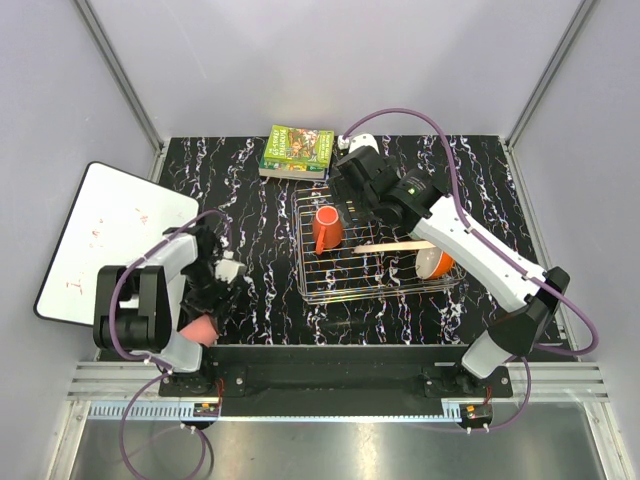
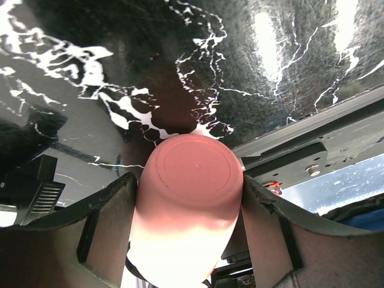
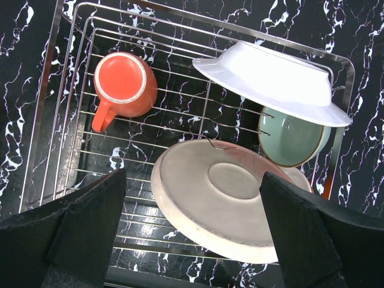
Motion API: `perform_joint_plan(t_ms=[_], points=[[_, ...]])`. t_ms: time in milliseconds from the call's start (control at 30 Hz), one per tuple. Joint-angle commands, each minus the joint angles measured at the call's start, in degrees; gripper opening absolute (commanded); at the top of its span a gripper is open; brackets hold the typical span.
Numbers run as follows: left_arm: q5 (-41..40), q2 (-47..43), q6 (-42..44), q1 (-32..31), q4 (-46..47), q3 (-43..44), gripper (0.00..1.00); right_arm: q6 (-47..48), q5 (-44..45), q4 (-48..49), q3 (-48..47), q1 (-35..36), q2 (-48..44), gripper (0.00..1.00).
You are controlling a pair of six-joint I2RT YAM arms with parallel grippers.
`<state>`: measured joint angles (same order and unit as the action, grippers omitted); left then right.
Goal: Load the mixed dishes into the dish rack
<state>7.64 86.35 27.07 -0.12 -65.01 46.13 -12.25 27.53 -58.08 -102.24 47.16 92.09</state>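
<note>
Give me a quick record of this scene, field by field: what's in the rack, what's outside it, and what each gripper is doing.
in rack: red cup, white plate, green bowl, cream plate
outside rack: pink cup, to its left
left gripper: fingers against both sides of pink cup
right gripper: open, empty, above rack
other items: book behind rack, whiteboard far left
</note>
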Motion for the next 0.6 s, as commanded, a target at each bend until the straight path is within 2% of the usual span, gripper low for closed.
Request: perform_joint_plan(t_ms=[0, 133, 233, 567], points=[[-2.37, 2.16, -0.97, -2.33, 3.14, -0.25, 0.0, -0.49, 1.83, 2.27, -0.42, 0.39, -2.8, 1.0], [-1.41, 3.92, -1.4, -3.66, 3.32, 1.5, 0.0, -0.32, 1.74, 2.36, -0.68, 0.3, -2.88, 1.0], [0.09, 5.41, -1.93, -5.24, 2.27, 6.85, 0.0, -0.14, 1.39, 2.54, -0.95, 0.39, -2.45, 1.0], [13.44, 11.74, -4.92, -12.0, -6.7, 37.33, 0.0, 0.56, 2.62, 2.63, -2.0, 0.3, -1.92, 1.0]])
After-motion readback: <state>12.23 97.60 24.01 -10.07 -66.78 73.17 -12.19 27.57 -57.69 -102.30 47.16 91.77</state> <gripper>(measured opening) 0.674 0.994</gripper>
